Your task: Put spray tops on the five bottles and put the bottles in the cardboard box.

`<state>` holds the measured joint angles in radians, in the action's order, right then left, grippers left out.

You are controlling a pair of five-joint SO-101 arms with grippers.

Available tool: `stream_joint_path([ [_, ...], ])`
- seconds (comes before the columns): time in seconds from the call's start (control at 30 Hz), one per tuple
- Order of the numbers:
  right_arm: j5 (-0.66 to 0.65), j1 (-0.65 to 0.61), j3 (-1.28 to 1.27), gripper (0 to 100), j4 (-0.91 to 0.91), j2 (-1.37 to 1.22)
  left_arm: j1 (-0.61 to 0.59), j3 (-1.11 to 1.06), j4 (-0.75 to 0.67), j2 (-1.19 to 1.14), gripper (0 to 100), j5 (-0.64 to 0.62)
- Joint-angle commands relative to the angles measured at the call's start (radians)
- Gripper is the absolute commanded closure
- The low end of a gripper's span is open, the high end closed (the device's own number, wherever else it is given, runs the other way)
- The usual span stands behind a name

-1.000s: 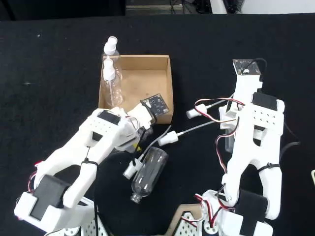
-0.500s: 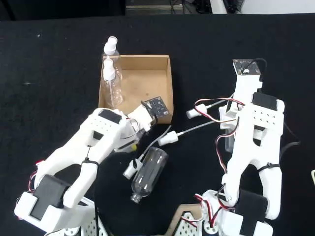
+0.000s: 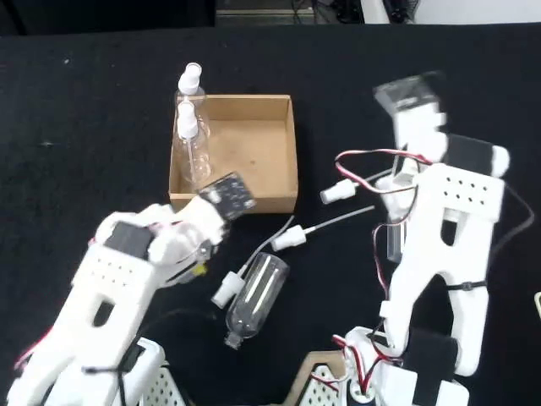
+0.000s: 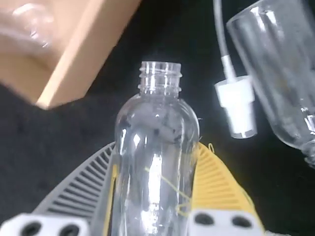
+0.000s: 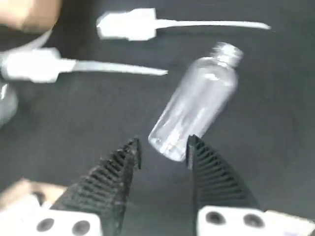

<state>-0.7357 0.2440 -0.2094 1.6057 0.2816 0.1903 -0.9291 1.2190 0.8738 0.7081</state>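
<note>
My left gripper (image 4: pixel 155 162) is shut on an uncapped clear bottle (image 4: pixel 157 137), neck pointing away, near a corner of the cardboard box (image 4: pixel 74 54). In the high view the box (image 3: pixel 283 152) holds two capped bottles (image 3: pixel 191 145), both along its left side. Another bare bottle (image 3: pixel 254 296) lies on the table by the left arm. My right gripper (image 5: pixel 162 147) is open just short of the base of a small lying bottle (image 5: pixel 197 103). Loose spray tops (image 3: pixel 292 237) (image 3: pixel 338 191) (image 3: pixel 224 292) lie between the arms.
The table is covered in black cloth (image 3: pixel 84 127). Long dip tubes stick out from the loose spray tops (image 5: pixel 128 24) (image 5: pixel 34 64). Red and white cables (image 3: pixel 372 169) hang off the right arm. Open cloth lies left of and behind the box.
The left arm has pulled back toward the front left, away from the box, carrying its bottle. The right arm's wrist has swung a little left and is blurred.
</note>
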Motion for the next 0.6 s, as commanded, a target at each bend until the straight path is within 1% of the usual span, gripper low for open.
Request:
stream_joint_path([
  [0.0, -0.245, -0.058, 0.03, 84.7, 0.032, 0.047, -0.073, -0.013, 0.005, 0.169, 94, -0.074],
  [0.07, -0.308, -0.086, 0.024, 84.7, 0.002, 0.044, -0.107, -0.027, 0.005, 0.242, 94, -0.13],
  [0.17, -0.29, -0.13, 0.002, 84.7, -0.107, 0.007, -0.15, -0.053, -0.006, 0.327, 94, -0.175],
  [0.2, -0.305, -0.143, -0.002, 84.7, -0.129, -0.016, -0.159, -0.065, -0.018, 0.351, 94, -0.193],
  [0.23, -0.342, -0.153, -0.002, 84.7, -0.138, -0.045, -0.168, -0.077, -0.035, 0.373, 94, -0.218],
  [0.33, -0.531, -0.167, 0.025, 84.4, -0.143, -0.151, -0.177, -0.12, -0.094, 0.414, 94, -0.288],
  [0.43, -0.695, -0.163, 0.113, 84.4, -0.144, -0.259, -0.177, -0.148, -0.117, 0.42, 94, -0.308],
  [0.5, -0.743, -0.157, 0.189, 84.3, -0.144, -0.337, -0.177, -0.163, -0.121, 0.42, 94, -0.318],
  [0.57, -0.761, -0.16, 0.269, 84.3, -0.141, -0.415, -0.177, -0.171, -0.123, 0.422, 94, -0.327],
])
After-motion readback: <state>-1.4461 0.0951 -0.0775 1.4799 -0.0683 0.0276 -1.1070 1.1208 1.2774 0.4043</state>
